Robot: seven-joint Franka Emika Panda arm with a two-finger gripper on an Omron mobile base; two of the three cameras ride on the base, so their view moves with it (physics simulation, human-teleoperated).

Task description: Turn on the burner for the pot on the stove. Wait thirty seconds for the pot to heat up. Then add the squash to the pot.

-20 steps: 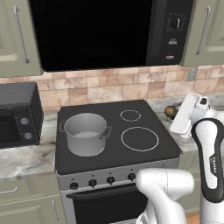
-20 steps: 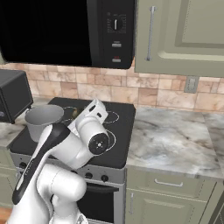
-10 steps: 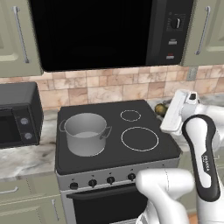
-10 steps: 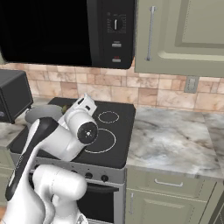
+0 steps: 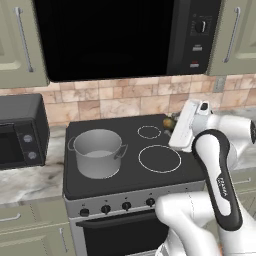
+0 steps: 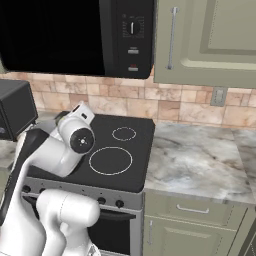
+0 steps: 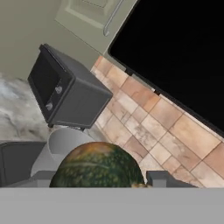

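Two fingers [image 7: 162, 178] spread wide, clasping the squash [image 7: 98, 166] between them.

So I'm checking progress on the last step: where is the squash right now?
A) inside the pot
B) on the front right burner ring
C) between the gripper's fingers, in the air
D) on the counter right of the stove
C: the hand view shows the squash sitting between the two finger tips, with the pot behind it, further off.

Non-task fixtures
Toaster oven [image 5: 20, 131] set at counter's [image 6: 200, 160] left end; microwave [image 5: 125, 35] mounted above, cabinets [image 6: 210, 40] alongside.
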